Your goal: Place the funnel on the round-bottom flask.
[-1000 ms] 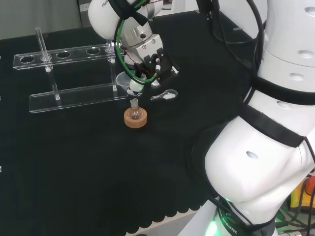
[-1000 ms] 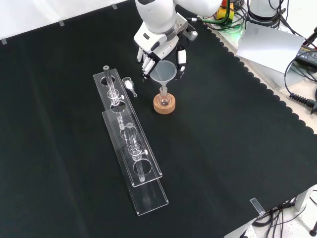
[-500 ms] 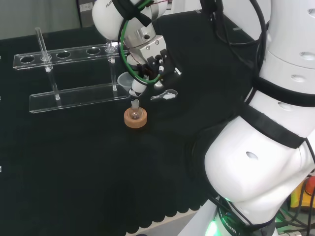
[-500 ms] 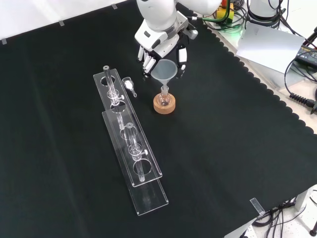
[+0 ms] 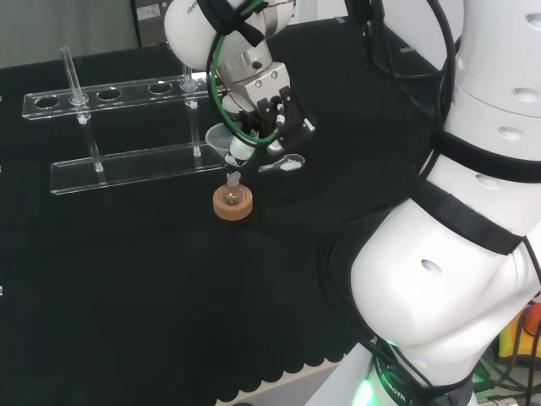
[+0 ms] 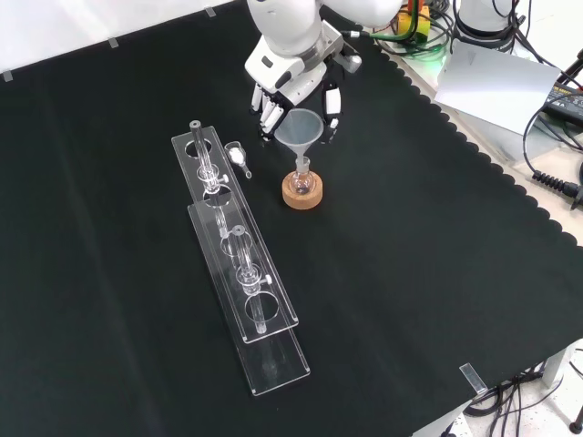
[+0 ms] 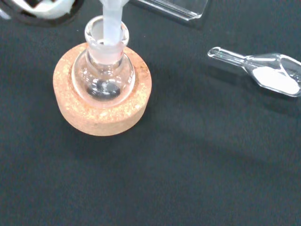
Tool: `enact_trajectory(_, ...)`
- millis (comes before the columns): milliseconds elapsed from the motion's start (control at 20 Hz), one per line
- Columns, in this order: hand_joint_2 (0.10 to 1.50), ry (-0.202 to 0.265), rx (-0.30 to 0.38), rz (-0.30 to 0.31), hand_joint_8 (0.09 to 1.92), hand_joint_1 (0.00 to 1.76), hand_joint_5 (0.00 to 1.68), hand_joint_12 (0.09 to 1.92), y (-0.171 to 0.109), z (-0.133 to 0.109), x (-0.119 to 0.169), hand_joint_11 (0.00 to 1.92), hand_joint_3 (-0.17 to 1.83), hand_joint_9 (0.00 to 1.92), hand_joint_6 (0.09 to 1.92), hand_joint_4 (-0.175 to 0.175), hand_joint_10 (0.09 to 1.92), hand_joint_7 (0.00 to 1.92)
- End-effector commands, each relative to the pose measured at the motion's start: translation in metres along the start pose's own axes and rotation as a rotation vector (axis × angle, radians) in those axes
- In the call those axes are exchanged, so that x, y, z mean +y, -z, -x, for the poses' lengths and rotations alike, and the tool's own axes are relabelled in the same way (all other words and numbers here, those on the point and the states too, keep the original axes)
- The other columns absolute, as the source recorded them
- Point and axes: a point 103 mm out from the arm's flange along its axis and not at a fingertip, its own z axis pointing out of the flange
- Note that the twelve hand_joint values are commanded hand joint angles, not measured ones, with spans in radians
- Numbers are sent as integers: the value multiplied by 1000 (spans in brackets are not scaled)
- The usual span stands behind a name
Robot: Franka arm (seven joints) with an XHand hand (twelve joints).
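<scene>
A clear funnel (image 6: 301, 130) stands with its stem (image 7: 113, 14) inside the neck of a small round-bottom flask (image 7: 103, 75). The flask (image 6: 302, 179) rests on a cork ring (image 6: 301, 195) on the black cloth. The hand (image 6: 308, 86) hangs just above and behind the funnel, with fingers (image 6: 270, 115) on one side of the cone and the thumb on the other, curled close against it. In the head view the funnel (image 5: 221, 138) sits left of the hand (image 5: 266, 97), above the cork ring (image 5: 232, 205).
A glass scoop (image 7: 270, 75) with white powder lies beside the flask, between it and the rack (image 6: 239, 157). One clear test-tube rack runs along the left of the front view, holding a few tubes. A white arm link (image 5: 473, 211) stands at the head view's right.
The hand has drifted slightly to the right in the head view, and the funnel's cone has shifted slightly right with it. Its stem stays in the flask's neck.
</scene>
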Motion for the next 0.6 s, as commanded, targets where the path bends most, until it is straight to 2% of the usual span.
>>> enact_trajectory(50,699,-3,-4,3,931,841,453,1068,0,-1,0,841,618,1112,701,-100,528,727)
enact_trajectory(600,698,13,-15,8,932,839,457,1074,5,-8,2,839,620,1101,677,-100,540,720)
